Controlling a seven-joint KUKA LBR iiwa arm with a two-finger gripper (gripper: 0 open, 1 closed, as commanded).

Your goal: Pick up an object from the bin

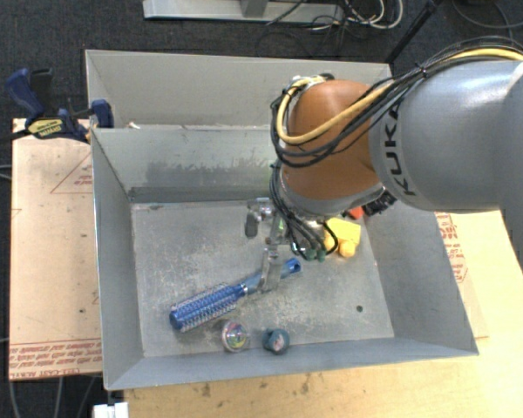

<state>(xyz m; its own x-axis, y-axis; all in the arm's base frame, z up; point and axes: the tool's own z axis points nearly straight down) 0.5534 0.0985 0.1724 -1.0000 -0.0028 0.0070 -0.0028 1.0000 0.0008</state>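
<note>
Several small things lie on the floor of the grey bin (113,233), and they are spread apart, not heaped. The gripper (268,275) is low over the middle of the floor, under the orange cover (327,142) of the wrist. Its tip is at the handle end of a blue brush (211,305), touching it or just above it; which of the two I cannot say. I also cannot tell whether the gripper is open or closed, because from this side its lower part appears as one thin metal piece.

The blue brush lies flat and diagonal. Its bristle head points toward the near left corner of the bin and its blue handle points toward the middle. The end of the handle lies just beside the gripper on the right. A yellow thing (345,238) lies a little farther toward the right wall, partly under the wrist. Near the front edge rest a clear ball (235,337) and a bluish ball (276,340), close together and apart from the gripper.

I judge that the step in hand is the reach and the grasp; nothing is lifted yet. The next move, I think, calls for a firm closing across the thin handle and then a straight lift. The handle is narrow and the head is heavier, so the brush may swing or slip.
</note>
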